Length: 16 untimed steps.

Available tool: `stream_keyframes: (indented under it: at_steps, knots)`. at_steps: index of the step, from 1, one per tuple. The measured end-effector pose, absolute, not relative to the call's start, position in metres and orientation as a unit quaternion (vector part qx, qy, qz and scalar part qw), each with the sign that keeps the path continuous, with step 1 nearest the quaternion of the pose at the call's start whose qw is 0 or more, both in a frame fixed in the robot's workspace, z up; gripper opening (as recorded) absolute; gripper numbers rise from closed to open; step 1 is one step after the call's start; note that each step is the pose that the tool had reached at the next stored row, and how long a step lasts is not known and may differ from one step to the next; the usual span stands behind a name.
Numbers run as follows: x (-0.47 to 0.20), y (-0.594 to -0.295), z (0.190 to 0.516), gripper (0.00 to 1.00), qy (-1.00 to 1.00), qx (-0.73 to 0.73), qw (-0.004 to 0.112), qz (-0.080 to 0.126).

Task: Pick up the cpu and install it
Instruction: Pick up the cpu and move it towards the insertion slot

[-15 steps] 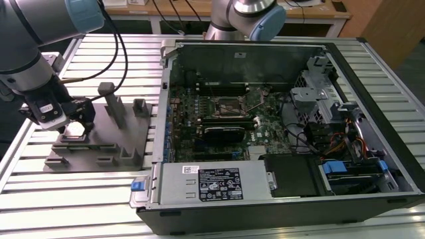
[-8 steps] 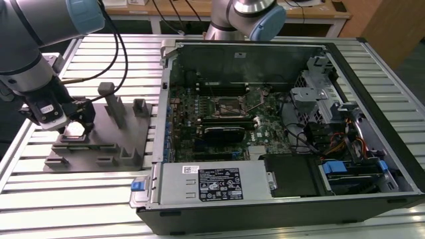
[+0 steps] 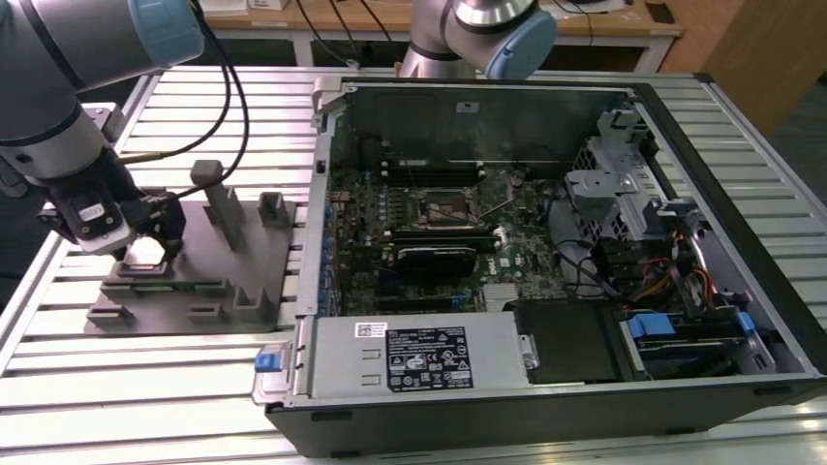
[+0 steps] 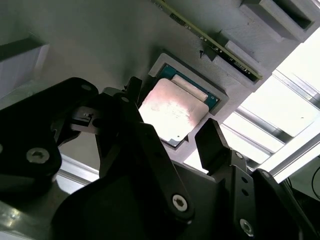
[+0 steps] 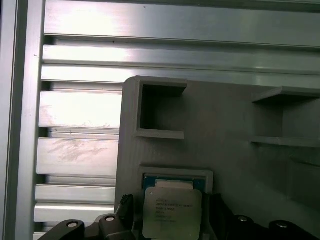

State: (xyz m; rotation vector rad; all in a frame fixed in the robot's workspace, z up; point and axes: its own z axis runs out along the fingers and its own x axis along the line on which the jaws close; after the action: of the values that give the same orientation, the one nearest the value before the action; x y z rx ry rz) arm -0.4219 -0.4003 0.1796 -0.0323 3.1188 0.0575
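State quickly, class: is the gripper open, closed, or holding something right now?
Gripper: open, holding nothing; its fingers stand either side of the cpu, which lies in its grey holder.

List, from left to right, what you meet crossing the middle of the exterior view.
cpu → tall grey block → short grey block → square socket on the motherboard → metal drive cage
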Motion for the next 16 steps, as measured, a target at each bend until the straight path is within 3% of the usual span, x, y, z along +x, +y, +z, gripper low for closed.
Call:
stream_keyframes:
  at_steps: [3, 4, 16]
  knots:
    - [-0.4219, -0.4003, 0.1796, 0.69, 1.000, -0.010, 0.011, 0.018]
    - [-0.4219, -0.4003, 0.1796, 0.62, 1.000, -0.010, 0.011, 0.018]
    - [-0.4219, -0.4003, 0.1809, 0.62, 1.000, -0.010, 0.011, 0.018]
